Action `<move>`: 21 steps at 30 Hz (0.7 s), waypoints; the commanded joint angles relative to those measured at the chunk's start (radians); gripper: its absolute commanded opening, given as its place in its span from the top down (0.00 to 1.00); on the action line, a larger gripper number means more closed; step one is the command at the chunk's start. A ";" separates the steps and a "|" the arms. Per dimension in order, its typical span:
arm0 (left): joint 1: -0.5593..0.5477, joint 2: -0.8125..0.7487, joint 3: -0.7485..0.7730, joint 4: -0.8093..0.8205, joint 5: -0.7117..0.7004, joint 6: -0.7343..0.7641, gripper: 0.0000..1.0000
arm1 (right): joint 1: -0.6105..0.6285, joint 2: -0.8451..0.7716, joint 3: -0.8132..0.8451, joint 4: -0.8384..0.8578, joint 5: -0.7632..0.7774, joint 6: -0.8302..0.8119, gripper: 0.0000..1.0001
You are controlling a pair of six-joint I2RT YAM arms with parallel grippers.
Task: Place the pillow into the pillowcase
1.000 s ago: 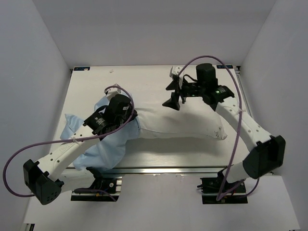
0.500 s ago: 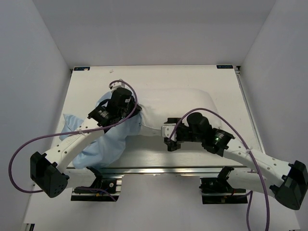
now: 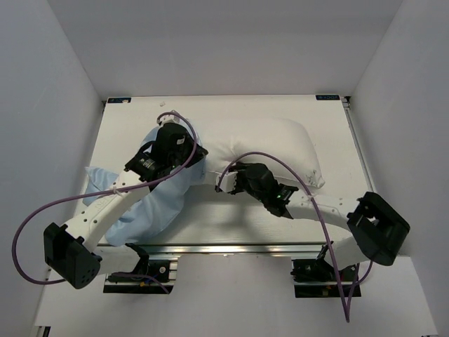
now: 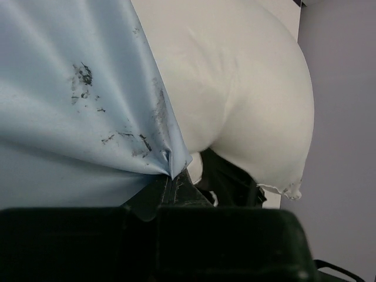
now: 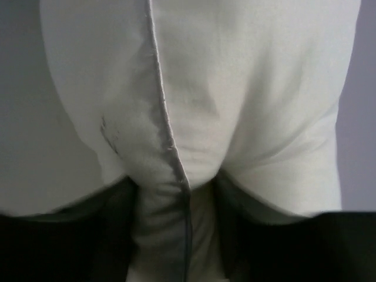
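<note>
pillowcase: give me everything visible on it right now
The pillowcase is thin light-blue cloth, crumpled on the table's left side, partly under the left arm. The left gripper pinches one edge into a taut peak; dark smudges mark the cloth near the pinch. That edge lies against the off-white pillow's left end. Whether any pillow is inside cannot be told.

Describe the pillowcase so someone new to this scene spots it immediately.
On the white table, look at its left half. The pillowcase is the thin, crumpled light-blue cloth there, one edge pinched by the left gripper. Unlike the plump off-white pillow to its right, it is blue and limp.
</note>
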 commanded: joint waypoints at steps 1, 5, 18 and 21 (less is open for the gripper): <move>0.015 -0.030 0.010 0.062 0.046 -0.010 1.00 | -0.040 0.021 0.105 -0.022 0.027 0.033 0.67; 0.024 -0.015 0.047 0.074 0.096 0.010 1.00 | -0.078 -0.006 0.289 -0.405 -0.241 0.131 1.00; 0.036 0.074 0.442 -0.070 0.233 0.220 1.00 | -0.100 -0.088 0.880 -0.822 -0.883 0.635 1.00; 0.038 0.072 0.501 -0.085 0.234 0.222 0.99 | -0.162 -0.055 0.929 -0.761 -0.867 0.755 1.00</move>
